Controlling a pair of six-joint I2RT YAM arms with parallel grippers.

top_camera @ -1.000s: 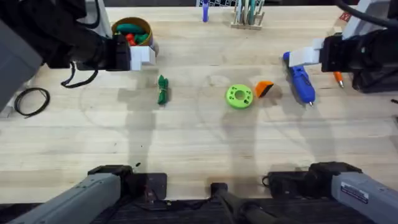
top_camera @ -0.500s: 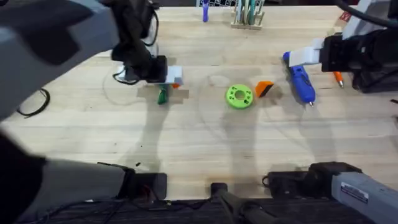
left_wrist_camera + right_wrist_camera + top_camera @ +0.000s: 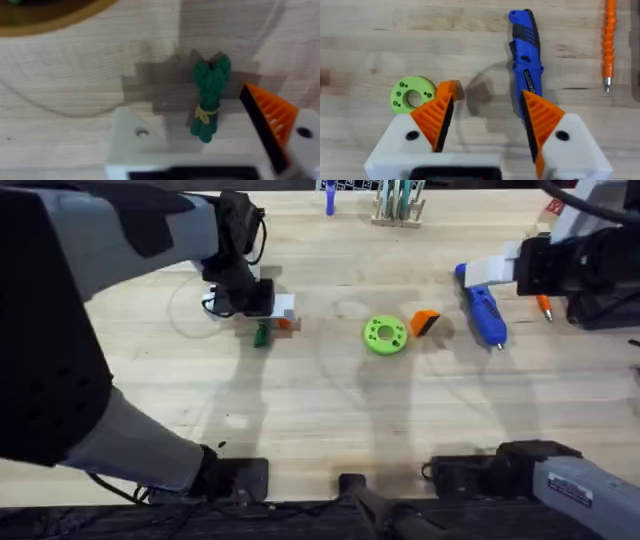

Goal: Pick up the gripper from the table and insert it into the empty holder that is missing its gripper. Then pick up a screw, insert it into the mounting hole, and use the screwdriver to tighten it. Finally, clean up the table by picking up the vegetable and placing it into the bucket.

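The left gripper (image 3: 272,315) hangs directly over the vegetable (image 3: 261,335), jaws wide, with the green bundle lying between them on the table (image 3: 300,430). One left finger is a bare white holder (image 3: 134,137) with an empty screw hole; the other carries its orange ribbed pad (image 3: 272,117). The right gripper (image 3: 485,117) hovers open and empty at the far right, above the blue screwdriver (image 3: 483,310). The loose orange gripper (image 3: 425,322) lies just right of the green disc (image 3: 384,335), untouched. The bucket (image 3: 45,12) stands just beyond the vegetable, at the far left.

Hazards:
- Sequence. The holder appears unfilled, so lifting the vegetable now would run cleanup ahead of insertion and screwing.
- Grip. A smooth bare finger against one ribbed pad may let the slim, knobbly bundle twist or slip out on closing.
- Descent. Dropping too low would press the fingertips into the wood.
- Transfer. A short carry risks clipping the bucket rim.
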